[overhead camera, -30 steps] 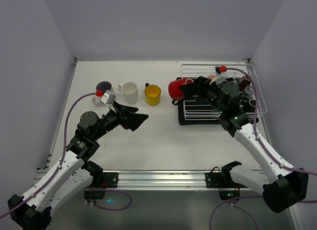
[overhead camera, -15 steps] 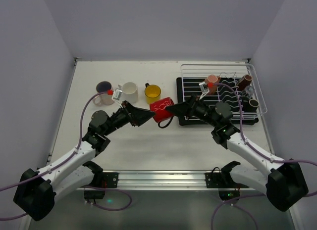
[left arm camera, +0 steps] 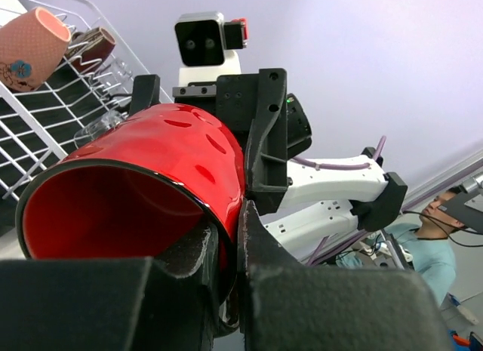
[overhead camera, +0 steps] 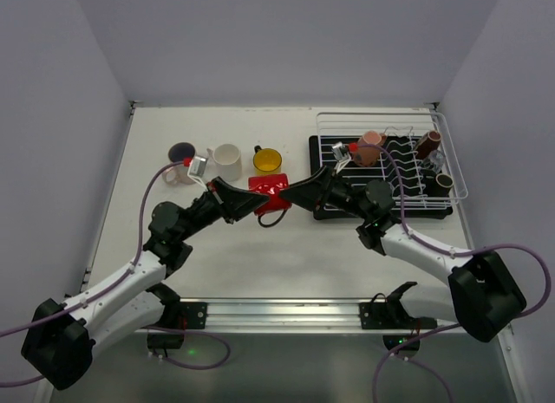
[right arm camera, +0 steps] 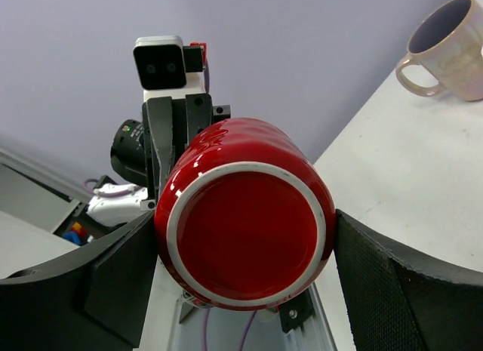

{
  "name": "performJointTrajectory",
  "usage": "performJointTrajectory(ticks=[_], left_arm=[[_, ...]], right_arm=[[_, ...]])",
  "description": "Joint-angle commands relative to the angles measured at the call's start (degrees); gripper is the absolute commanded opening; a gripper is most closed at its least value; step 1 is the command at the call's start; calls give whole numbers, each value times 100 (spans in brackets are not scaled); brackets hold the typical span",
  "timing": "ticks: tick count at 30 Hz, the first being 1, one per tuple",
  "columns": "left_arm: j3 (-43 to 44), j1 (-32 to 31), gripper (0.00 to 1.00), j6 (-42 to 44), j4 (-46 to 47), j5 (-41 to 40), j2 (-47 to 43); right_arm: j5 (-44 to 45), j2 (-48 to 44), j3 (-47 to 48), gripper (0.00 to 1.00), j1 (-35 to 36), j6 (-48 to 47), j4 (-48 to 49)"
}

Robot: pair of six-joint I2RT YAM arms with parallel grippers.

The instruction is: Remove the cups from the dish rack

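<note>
A red mug [overhead camera: 270, 192] hangs on its side above the table's middle, held from both ends. My left gripper [overhead camera: 251, 200] is shut on its rim, one finger [left arm camera: 189, 253] inside the mouth and the other outside. My right gripper [overhead camera: 293, 192] is shut on the mug's body near the base [right arm camera: 241, 230], a finger on each side. The white wire dish rack [overhead camera: 381, 115] stands at the back right with a pinkish-brown cup [overhead camera: 371, 149], a dark brown cup [overhead camera: 427, 145] and another cup [overhead camera: 443, 181] in it.
Three cups stand in a row on the table behind the held mug: a cream mug with dark inside [overhead camera: 182, 153], a white mug [overhead camera: 227, 160] and a yellow cup [overhead camera: 267, 160]. The rack sits on a black tray [overhead camera: 325, 212].
My right gripper carried the red mug left from the rack to the table's middle. My left gripper moved in to meet it and closed on the rim.
</note>
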Motion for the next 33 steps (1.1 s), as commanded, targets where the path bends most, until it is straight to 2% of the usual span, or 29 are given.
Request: performJointTrajectory(ticks=[1, 4, 6, 9, 10, 12, 13, 15, 18, 20, 22, 25, 29, 33], left_arm=[[-4, -8, 0, 575, 70, -213, -64], [5, -7, 0, 698, -42, -126, -300], [23, 1, 0, 969, -323, -125, -503], [189, 1, 0, 1679, -1473, -283, -1047], [381, -7, 0, 1900, -2390, -605, -1188], [637, 1, 0, 2586, -3309, -1228, -1505], [899, 1, 0, 2753, -4131, -1468, -1567], [1469, 1, 0, 3202, -5493, -2177, -1445], [1964, 10, 0, 3659, -6457, -2891, -848], [2491, 19, 0, 3966, -7371, -3481, -224], [2694, 45, 0, 4125, -7645, -3850, 162], [2826, 211, 0, 4380, -7742, -4027, 697], [2897, 633, 0, 4521, -7454, -3790, 1306], [3142, 959, 0, 4644, -7365, -4044, 1938]], right_arm=[[16, 207, 79, 74, 91, 289, 859], [25, 313, 27, 99, 57, 413, 1053], [7, 278, 62, 99, 4, 404, 1053], [-37, 94, 53, 99, -207, 474, 1053], [-46, 41, 36, 99, -286, 509, 1027], [-81, -109, -25, 99, -479, 510, 1001], [-89, -161, -52, 99, -575, 466, 870], [-55, -319, -96, 99, -611, 178, 415], [225, -653, 17, 99, -612, -515, -464], [480, -899, 184, 99, -620, -947, -1562], [936, -1268, 334, 99, -612, -1554, -2666], [1446, -1664, 536, 99, -612, -2144, -3671], [1607, -1937, 581, 99, -612, -2505, -4185], [1703, -2104, 502, 99, -620, -2733, -4500]])
